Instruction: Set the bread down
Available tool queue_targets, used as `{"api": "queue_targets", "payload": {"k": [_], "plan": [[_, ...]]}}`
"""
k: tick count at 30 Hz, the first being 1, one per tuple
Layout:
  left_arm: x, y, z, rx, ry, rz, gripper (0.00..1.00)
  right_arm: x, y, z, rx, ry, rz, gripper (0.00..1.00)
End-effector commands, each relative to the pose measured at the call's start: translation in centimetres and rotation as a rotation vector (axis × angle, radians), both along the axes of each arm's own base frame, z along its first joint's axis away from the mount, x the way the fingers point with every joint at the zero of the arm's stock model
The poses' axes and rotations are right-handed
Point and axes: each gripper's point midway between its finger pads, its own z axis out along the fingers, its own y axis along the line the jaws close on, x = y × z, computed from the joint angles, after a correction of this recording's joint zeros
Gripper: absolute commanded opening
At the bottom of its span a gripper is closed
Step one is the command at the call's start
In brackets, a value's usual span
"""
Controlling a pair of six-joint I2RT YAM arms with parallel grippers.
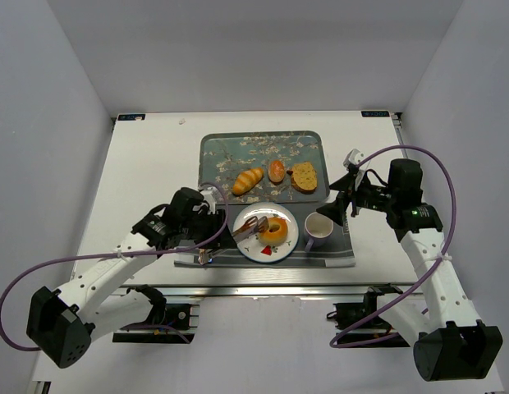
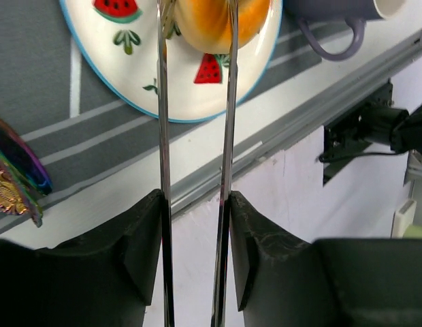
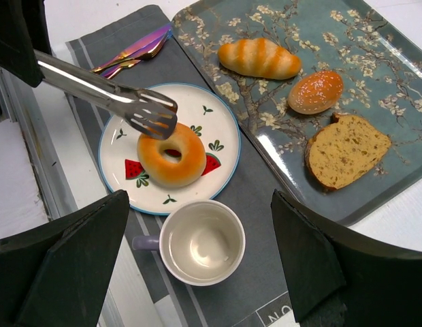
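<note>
Right wrist view: ring bread (image 3: pixel 171 155) is lying flat on plate (image 3: pixel 218 122), hole upward, no long axis; tongs (image 3: pixel 95 90), narrowly parted, are overlapping its rim, hold unclear.

White letters "NO" (image 3: pixel 276 315) are printed at the corner of the grey mat (image 3: pixel 260 197), cut off by the picture's edge. Nothing else can be read.

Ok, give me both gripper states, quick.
Left gripper: partly open around the tongs, tips at the bagel.
Right gripper: open, holding nothing.
</note>
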Motion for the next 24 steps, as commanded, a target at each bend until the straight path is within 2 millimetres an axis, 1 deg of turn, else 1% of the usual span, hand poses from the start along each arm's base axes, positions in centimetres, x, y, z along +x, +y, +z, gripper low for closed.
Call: {"api": "queue_targets", "payload": {"k": [1,5,6,11,12,14,16,17,18,20,21,22,23,24], "plan": [[1.1,-0.1,1.4,-0.007,-0.059,0.030,0.52,-0.4,0.0,1.6,0.010,-0.049,0.015,0.89],[1.6,0.2,2.8,0.001,-0.095,0.048,0.54,-0.4,0.0,1.6,0.011,-0.049,0.016,0.89],[1.8,0.2,3.6,-0.006,-0.115,0.048,0.56,-0.4,0.0,1.5,0.012,-0.047,0.016,0.89],[2.1,0.5,4.7,0.014,-0.135,0.055,0.56,-0.4,0.0,1.4,0.015,-0.043,0.018,0.89],[2.6,0.7,5.4,0.022,-0.162,0.070,0.55,-0.4,0.0,1.4,0.015,-0.043,0.018,0.89],[3.2,1.1,6.1,0.038,-0.201,0.087,0.55,-0.4,0.0,1.4,0.015,-0.044,0.018,0.89],[4.5,1.7,6.9,0.084,-0.259,0.105,0.57,-0.5,0.0,1.4,0.016,-0.044,0.019,0.89],[4.9,1.9,7.0,0.107,-0.270,0.103,0.57,-0.5,0.0,1.3,0.016,-0.041,0.020,0.89],[5.5,2.4,6.8,0.157,-0.293,0.098,0.57,-0.5,0.0,1.3,0.017,-0.041,0.022,0.89],[6.9,2.2,6.9,0.208,-0.306,0.081,0.58,-0.5,0.1,1.3,0.018,-0.038,0.022,0.89],[7.6,2.6,6.8,0.256,-0.328,0.068,0.59,-0.5,0.1,1.3,0.019,-0.041,0.024,0.89],[8.6,2.3,6.8,0.280,-0.331,0.052,0.62,-0.4,0.1,1.4,0.019,-0.044,0.024,0.89],[9.0,2.1,6.7,0.295,-0.336,0.037,0.63,-0.4,0.1,1.5,0.019,-0.044,0.024,0.89],[9.9,2.7,6.5,0.355,-0.360,0.025,0.63,-0.4,0.1,1.5,0.019,-0.044,0.024,0.89]]}}
